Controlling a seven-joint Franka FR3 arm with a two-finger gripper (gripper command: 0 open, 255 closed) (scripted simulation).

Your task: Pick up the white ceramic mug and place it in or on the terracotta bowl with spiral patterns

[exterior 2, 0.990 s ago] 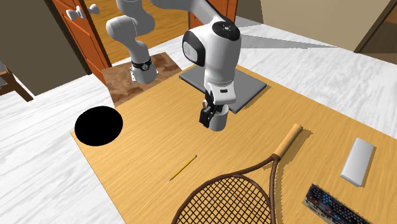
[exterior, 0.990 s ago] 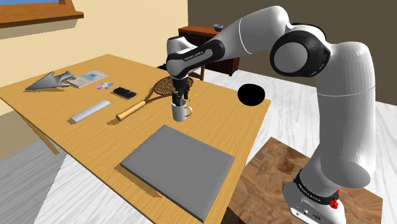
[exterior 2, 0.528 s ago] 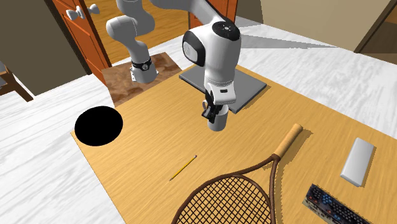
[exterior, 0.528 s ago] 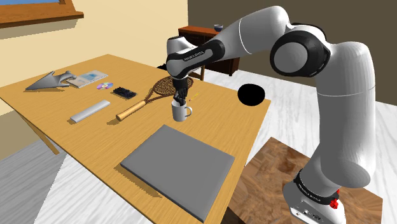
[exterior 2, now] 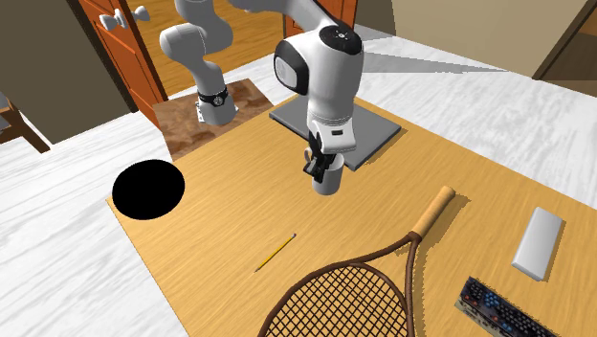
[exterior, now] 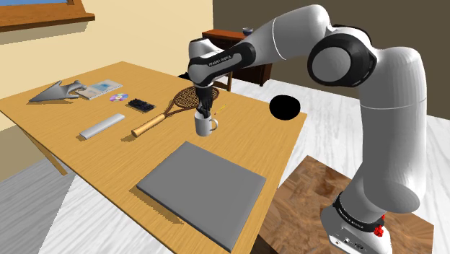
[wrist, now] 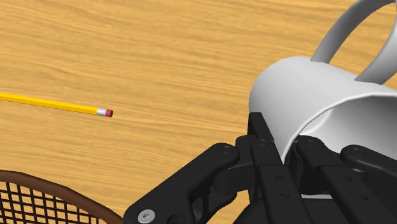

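My gripper [exterior: 205,112] is shut on the rim of the white mug [exterior: 205,126], hanging it upright just above the wooden table [exterior: 86,155]. In the wrist view one finger sits inside the mug [wrist: 305,89] and the other outside, clasping its wall at my gripper [wrist: 289,149]. The second exterior view has the mug [exterior 2: 327,179] under the hand [exterior 2: 319,168]. The bowl [exterior: 285,107] is drawn as a flat black round shape at the table's far corner, to the shoulder view's right of the mug. It lies at the left table edge as the bowl [exterior 2: 147,190] in the second exterior view.
A grey flat slab [exterior: 202,184] lies on the near side of the table. A wooden racket [exterior: 169,108], a yellow pencil [exterior 2: 275,251], a white bar [exterior: 102,125] and a dark keypad [exterior: 140,105] lie beyond the mug. Papers sit at the far left corner.
The fingers have closed on the mug's rim. Hand and mug have since risen a little off the table.
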